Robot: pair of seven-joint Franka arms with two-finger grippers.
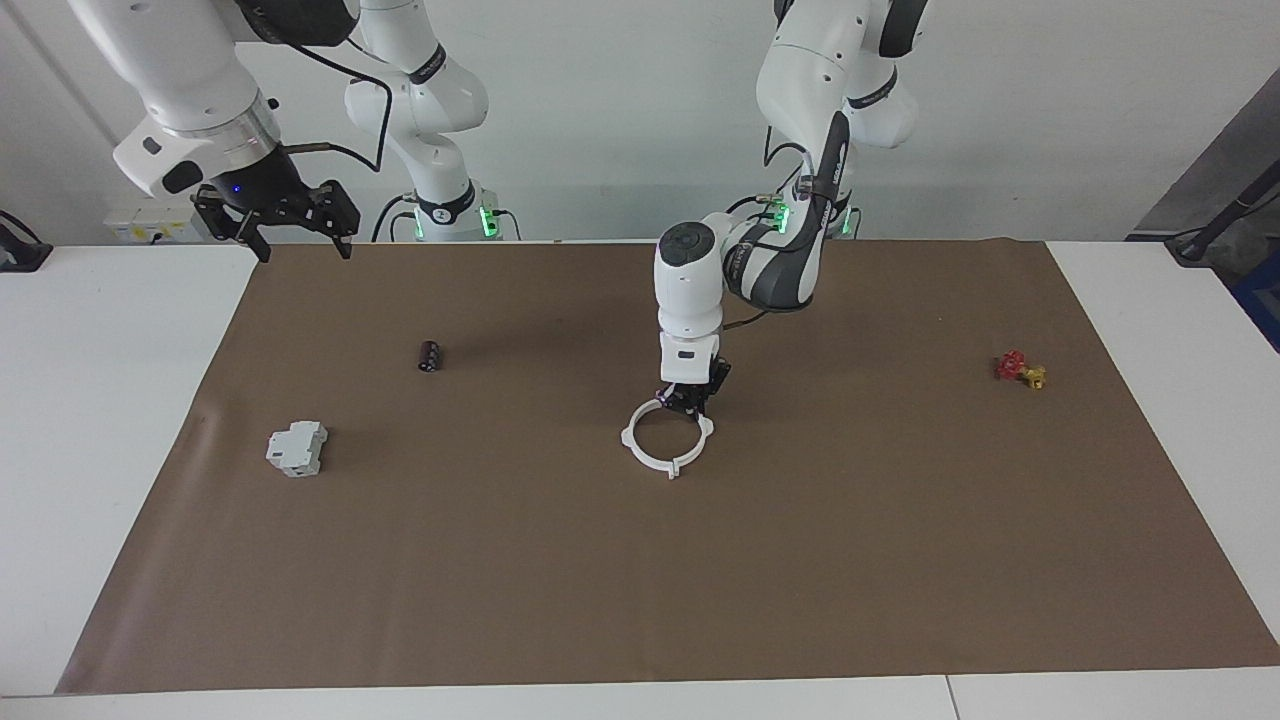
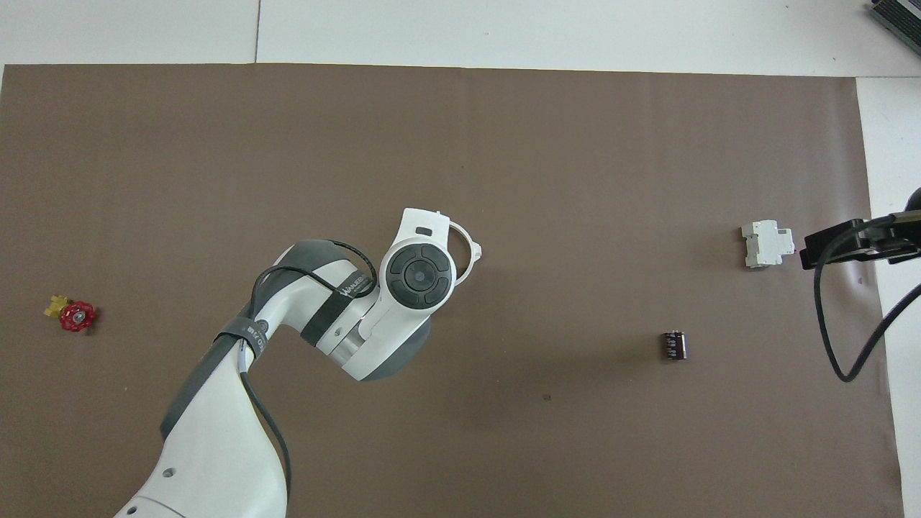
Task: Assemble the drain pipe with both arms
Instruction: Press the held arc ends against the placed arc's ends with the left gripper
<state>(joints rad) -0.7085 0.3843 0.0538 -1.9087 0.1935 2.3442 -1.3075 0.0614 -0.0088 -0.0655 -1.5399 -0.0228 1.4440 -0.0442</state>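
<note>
The drain pipe lies on the brown mat as one white ring with tabs around its rim, near the middle of the table. My left gripper is down at the part of the ring's rim nearest the robots. In the overhead view the left arm's wrist covers most of the ring, and only an arc with one tab shows. My right gripper is open and empty. It waits in the air over the mat's edge at the right arm's end, and it also shows in the overhead view.
A grey-white boxy block and a small dark cylinder lie toward the right arm's end. A red-and-yellow valve lies toward the left arm's end. The brown mat covers most of the white table.
</note>
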